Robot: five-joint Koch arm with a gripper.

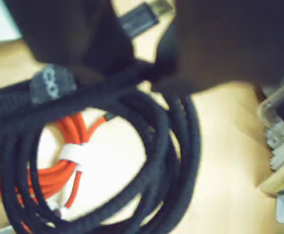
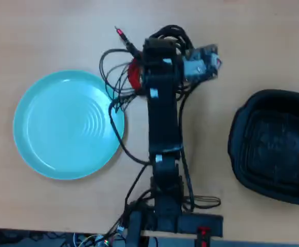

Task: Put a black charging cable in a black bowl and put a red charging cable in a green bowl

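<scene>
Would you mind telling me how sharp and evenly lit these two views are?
Wrist view: soft and motion-blurred, the black charging cable smeared, dark gripper parts shadowing the top. Overhead view: sharper, evenly lit, with mild glare on the green bowl; the black bowl shows little inner detail.

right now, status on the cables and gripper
Gripper over black charging cable, grip unclear. Red charging cable beneath it on table. Green bowl, black bowl empty.

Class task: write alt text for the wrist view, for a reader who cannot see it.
A blurred close-up: the black charging cable hangs in a loose coil below the dark gripper, above the red charging cable bound by a white tie, which lies on the pale table.
</scene>
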